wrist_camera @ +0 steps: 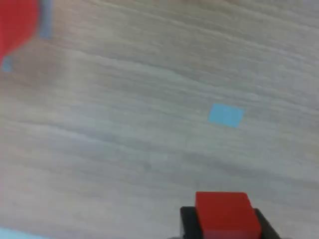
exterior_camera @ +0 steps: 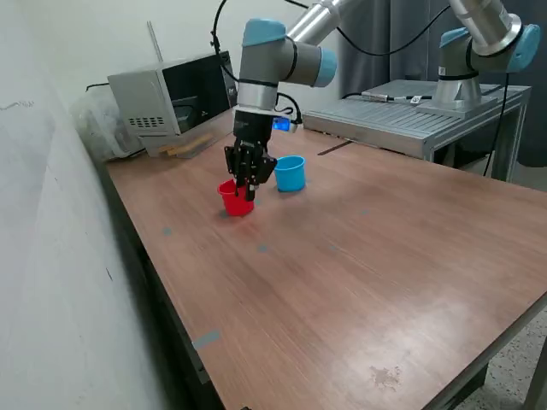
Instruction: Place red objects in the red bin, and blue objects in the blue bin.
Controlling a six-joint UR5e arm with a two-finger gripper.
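A small solid red cube (wrist_camera: pixel 225 214) shows bright, even red in the wrist view, set between the black parts of the claw (wrist_camera: pixel 225 226). The small round red plastic cup (exterior_camera: pixel 236 200) is the same strong red, and the small round light blue plastic cup (exterior_camera: pixel 290 173) is a clear sky blue. The wooden counter (exterior_camera: pixel 359 256) is reddish brown with fine, streaked grain; close up it reads paler, grey-brown. Small light blue tape patches (wrist_camera: pixel 226 115) dot its surface. In the exterior view the claw (exterior_camera: pixel 249 179) is black, under a silver-grey arm (exterior_camera: pixel 265 64) with light blue joint caps.
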